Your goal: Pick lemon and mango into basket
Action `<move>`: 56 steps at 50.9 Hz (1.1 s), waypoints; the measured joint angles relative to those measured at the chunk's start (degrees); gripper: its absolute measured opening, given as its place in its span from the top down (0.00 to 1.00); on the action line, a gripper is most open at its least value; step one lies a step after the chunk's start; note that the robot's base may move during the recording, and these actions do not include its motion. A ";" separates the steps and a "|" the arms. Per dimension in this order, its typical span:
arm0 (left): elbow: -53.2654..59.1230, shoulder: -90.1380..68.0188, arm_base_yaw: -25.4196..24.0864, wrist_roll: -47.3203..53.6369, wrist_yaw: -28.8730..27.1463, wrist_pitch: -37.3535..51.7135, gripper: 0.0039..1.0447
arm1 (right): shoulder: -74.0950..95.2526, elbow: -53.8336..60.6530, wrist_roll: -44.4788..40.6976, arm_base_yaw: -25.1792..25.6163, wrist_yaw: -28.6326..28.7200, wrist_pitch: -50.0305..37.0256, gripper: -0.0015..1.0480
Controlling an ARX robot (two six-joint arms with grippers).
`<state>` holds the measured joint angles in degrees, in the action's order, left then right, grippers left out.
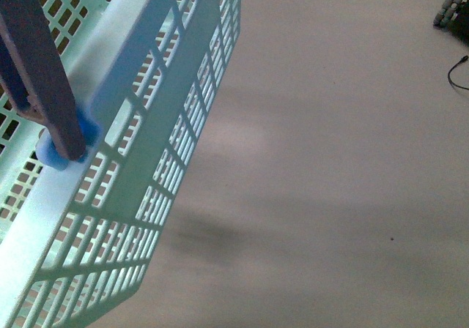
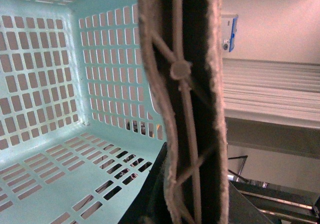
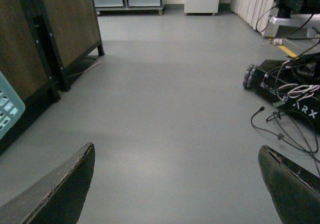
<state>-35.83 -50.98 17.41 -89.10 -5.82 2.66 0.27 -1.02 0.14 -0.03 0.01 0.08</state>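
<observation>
The light blue slotted plastic basket [image 1: 168, 123] is held tilted above the grey floor [image 1: 330, 159], its brown swing handle [image 2: 185, 84] apparently pinched by the left gripper [image 2: 152, 199]. The right gripper [image 3: 176, 154] is spread, empty. Neither lemon nor mango is seen; both are judged unpicked.

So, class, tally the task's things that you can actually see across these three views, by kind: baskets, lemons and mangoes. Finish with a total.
Baskets: 1, the light blue basket
Lemons: 0 in view
Mangoes: 0 in view
Total: 1
</observation>
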 joint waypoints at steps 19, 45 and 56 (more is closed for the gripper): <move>0.00 0.00 0.00 0.00 -0.04 0.00 0.94 | 0.00 0.00 0.04 0.00 0.00 -0.02 0.08; 0.00 0.00 0.00 0.00 -0.09 0.00 0.94 | 0.00 0.00 0.00 0.00 0.00 -0.02 0.08; 0.00 0.00 0.00 0.00 -0.04 0.00 0.94 | 0.00 0.00 0.02 0.00 0.00 0.00 0.08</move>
<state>-35.83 -50.98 17.41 -89.10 -5.87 2.66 0.27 -1.02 0.16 -0.03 0.01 0.08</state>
